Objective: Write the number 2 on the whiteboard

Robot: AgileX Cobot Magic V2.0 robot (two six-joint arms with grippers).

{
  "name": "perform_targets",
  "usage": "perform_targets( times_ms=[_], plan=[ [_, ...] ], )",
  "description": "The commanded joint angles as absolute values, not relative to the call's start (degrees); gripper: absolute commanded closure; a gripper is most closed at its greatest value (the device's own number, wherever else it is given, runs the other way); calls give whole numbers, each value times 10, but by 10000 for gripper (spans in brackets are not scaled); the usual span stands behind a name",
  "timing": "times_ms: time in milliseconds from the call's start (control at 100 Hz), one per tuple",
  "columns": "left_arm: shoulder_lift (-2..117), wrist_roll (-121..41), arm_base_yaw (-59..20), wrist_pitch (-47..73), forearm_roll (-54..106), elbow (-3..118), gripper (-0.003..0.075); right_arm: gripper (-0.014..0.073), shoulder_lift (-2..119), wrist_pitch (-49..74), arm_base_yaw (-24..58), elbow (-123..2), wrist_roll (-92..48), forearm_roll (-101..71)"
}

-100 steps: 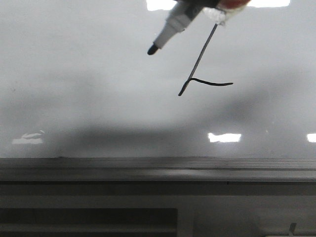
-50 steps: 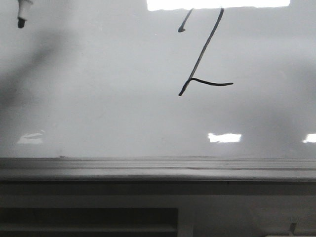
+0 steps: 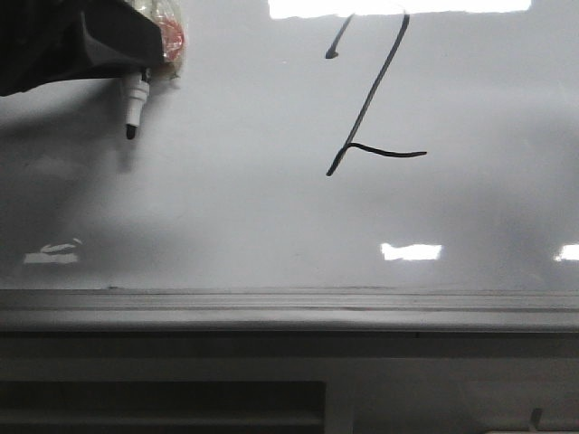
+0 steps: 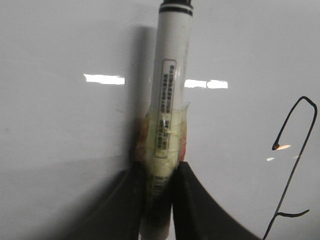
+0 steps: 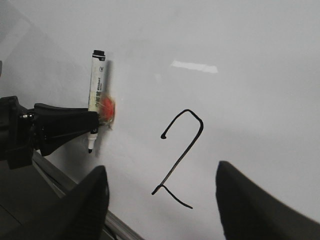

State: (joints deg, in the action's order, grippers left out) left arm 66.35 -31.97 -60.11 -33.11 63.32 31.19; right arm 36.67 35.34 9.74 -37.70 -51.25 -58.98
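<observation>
The number 2 is drawn in thin black strokes on the glossy whiteboard, upper centre in the front view. It also shows in the right wrist view and the left wrist view. My left gripper is at the top left, shut on a white marker wrapped in tape, black tip pointing down, well left of the 2. The left wrist view shows the marker clamped between the fingers. My right gripper is open and empty, facing the board in front of the 2.
A grey metal ledge runs along the board's lower edge, with a dark recessed frame below it. Bright light reflections lie on the board. The left arm shows in the right wrist view.
My left gripper with the marker moved from over the 2 to the upper left, then came down a little. The hook of the 2 is now uncovered.
</observation>
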Motion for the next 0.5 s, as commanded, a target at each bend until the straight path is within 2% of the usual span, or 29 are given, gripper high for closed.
perform_targets(
  times_ms=[0, 190, 260, 380, 490],
  plan=[
    [668, -311, -604, -364, 609, 336, 740, 179, 366, 329, 94, -391, -511, -614],
    [675, -312, -604, -369, 609, 337, 738, 179, 366, 328, 94, -391, -511, -613],
    [675, -313, -604, -369, 609, 337, 715, 179, 366, 324, 94, -391, -511, -612],
    [675, -313, -604, -357, 609, 337, 562, 179, 366, 320, 94, -391, -511, -612],
    [674, -313, -604, -354, 609, 337, 362, 179, 366, 320, 94, -391, -511, -606]
  ],
)
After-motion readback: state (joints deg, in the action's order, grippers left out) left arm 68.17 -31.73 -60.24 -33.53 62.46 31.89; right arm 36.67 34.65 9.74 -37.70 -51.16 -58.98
